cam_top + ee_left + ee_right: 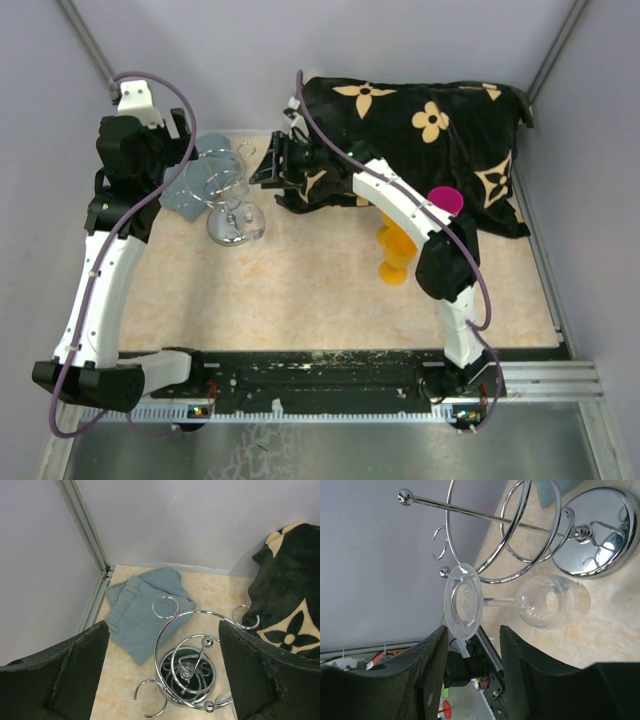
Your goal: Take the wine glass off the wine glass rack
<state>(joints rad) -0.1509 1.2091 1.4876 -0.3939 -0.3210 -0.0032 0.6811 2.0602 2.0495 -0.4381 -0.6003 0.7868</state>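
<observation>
The chrome wine glass rack [225,190] stands at the back left of the table on its round shiny base [597,535]. In the left wrist view the rack [190,672] is seen from above. A clear wine glass [540,601] hangs upside down from one ring, its round foot [462,601] towards the camera. My right gripper [472,632] is half open and closing, its fingertips just short of the foot, one on each side. It also shows in the top view [268,170]. My left gripper [164,630] is open and empty above the rack, at the far left in the top view [183,135].
A grey-blue cloth [145,615] lies behind and left of the rack. A black blanket with beige flowers [420,130] covers the back right. A magenta cup [446,200] and orange pieces [395,255] sit by the right arm. Walls stand close on the left and at the back.
</observation>
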